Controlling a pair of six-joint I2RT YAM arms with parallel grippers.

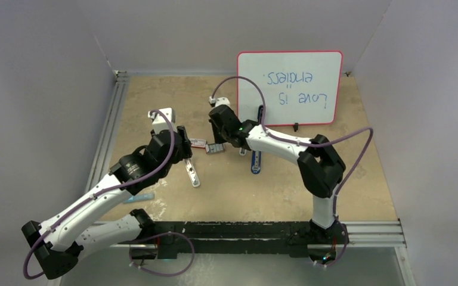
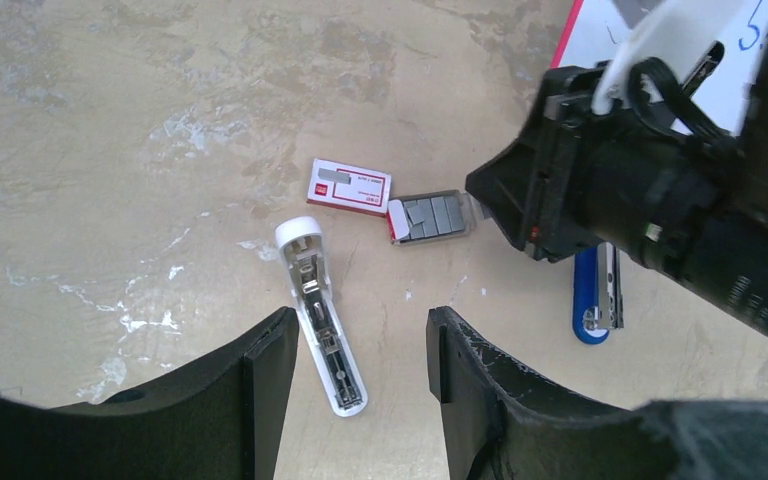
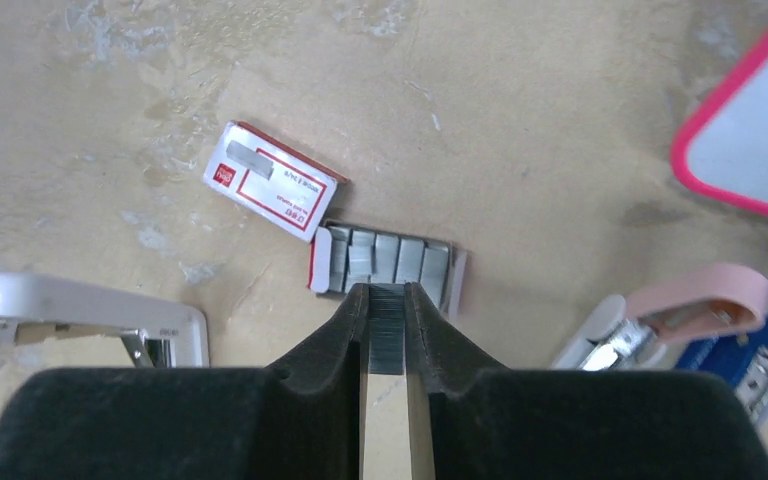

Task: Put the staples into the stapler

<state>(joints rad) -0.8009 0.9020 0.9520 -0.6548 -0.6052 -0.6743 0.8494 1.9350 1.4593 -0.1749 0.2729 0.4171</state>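
A dark-grey strip of staples (image 3: 387, 335) is clamped between the fingers of my right gripper (image 3: 387, 292), which is shut on it. It hangs just over the open tray of staples (image 3: 390, 258), which lies beside a small red-and-white box (image 3: 272, 192). The stapler (image 2: 592, 300), blue on top, lies on the table to the right of the tray, partly hidden by the right arm. My left gripper (image 2: 360, 325) is open and empty, hovering above a white oblong bar (image 2: 320, 320) with its metal channel showing.
A pink-and-white piece (image 3: 705, 292) lies near the blue stapler (image 3: 750, 362). A pink-framed whiteboard (image 1: 289, 88) leans at the back right. The white bar (image 1: 192, 173) lies left of centre, the box (image 1: 198, 143) and tray (image 1: 215, 148) between the two grippers.
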